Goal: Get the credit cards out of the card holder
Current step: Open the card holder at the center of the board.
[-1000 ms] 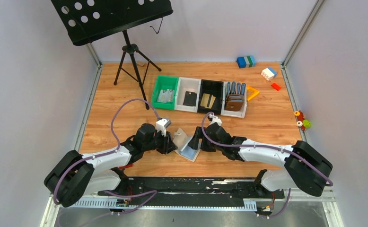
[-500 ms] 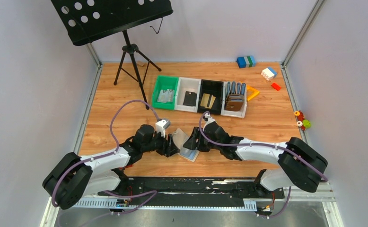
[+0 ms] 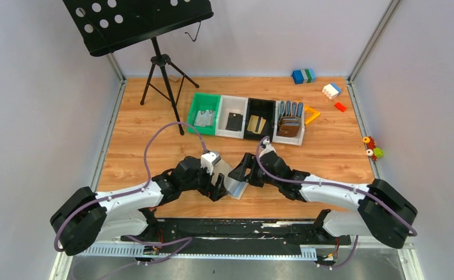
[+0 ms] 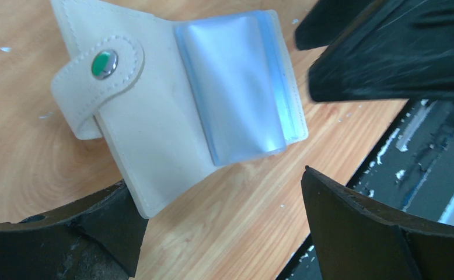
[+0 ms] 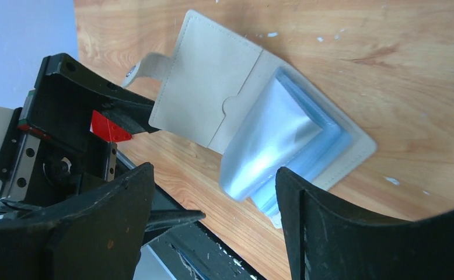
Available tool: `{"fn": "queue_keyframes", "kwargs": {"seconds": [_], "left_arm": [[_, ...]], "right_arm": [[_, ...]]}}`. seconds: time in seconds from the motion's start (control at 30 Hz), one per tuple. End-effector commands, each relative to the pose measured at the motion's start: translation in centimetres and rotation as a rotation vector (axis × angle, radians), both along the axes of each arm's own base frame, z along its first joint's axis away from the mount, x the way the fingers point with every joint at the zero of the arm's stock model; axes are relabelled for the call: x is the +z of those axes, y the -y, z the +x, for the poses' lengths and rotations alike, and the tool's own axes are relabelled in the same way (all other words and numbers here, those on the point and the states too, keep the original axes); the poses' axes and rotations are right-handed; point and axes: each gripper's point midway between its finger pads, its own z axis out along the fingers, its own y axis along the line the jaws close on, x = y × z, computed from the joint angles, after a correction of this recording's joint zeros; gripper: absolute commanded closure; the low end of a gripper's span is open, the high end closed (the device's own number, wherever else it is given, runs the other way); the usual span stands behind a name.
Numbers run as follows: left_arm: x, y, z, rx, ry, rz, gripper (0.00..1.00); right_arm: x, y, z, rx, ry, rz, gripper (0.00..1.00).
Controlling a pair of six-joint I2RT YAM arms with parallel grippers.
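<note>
Pale grey-beige folding card holder [image 4: 154, 122] lies open by the wooden tabletop's [image 3: 143, 116] near edge, centre, blue-grey sleeves up. Left gripper [image 4: 222, 204] wide open, empty, one finger at the flap corner. Right gripper [image 5: 213, 189] open over the sleeves, empty. Farther back, thin silvery grey card [image 3: 203, 118], black card [image 3: 234, 121] and gold card [image 3: 256, 123] sit in a row of plastic bins [image 3: 230, 135].

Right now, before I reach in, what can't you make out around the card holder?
- Left and right wrist: whether the sleeves of the card holder hold any cards; glare on the cloudy plastic.
- Top external: most of the card holder, under the left gripper and right gripper.
- Top external: how many credit cards lie in the bins; too small.
</note>
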Motion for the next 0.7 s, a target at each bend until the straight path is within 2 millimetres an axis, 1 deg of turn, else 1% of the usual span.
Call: {"fn": "queue_keyframes", "kwargs": {"seconds": [0.0, 0.1, 0.23, 0.33, 0.4, 0.5, 0.67], "left_arm": [[1.1, -0.2, 1.9, 0.047, 0.105, 0.088, 0.00], [0.8, -0.1, 2.2, 0.065, 0.117, 0.137, 0.00], [0.3, 0.4, 2.2, 0.058, 0.106, 0.161, 0.00], [0.1, 0.7, 2.3, 0.061, 0.097, 0.162, 0.00], [0.1, 0.9, 2.4, 0.064, 0.096, 0.154, 0.00], [0.1, 1.1, 2.4, 0.067, 0.091, 0.144, 0.00], [0.0, 1.3, 2.3, 0.069, 0.082, 0.128, 0.01]], "right_arm": [[0.7, 2.4, 0.9, -0.133, 0.024, 0.005, 0.23], [0.3, 3.0, 0.4, -0.160, 0.006, 0.038, 0.22], [0.0, 2.7, 0.0, -0.175, -0.032, 0.100, 0.24], [0.1, 1.8, -0.1, -0.153, -0.045, 0.143, 0.26], [0.0, 0.7, -0.6, -0.103, -0.073, 0.159, 0.28], [0.1, -0.7, -0.6, -0.061, -0.087, 0.182, 0.32], [-0.3, -2.1, -0.8, -0.017, -0.115, 0.210, 0.37]]}}
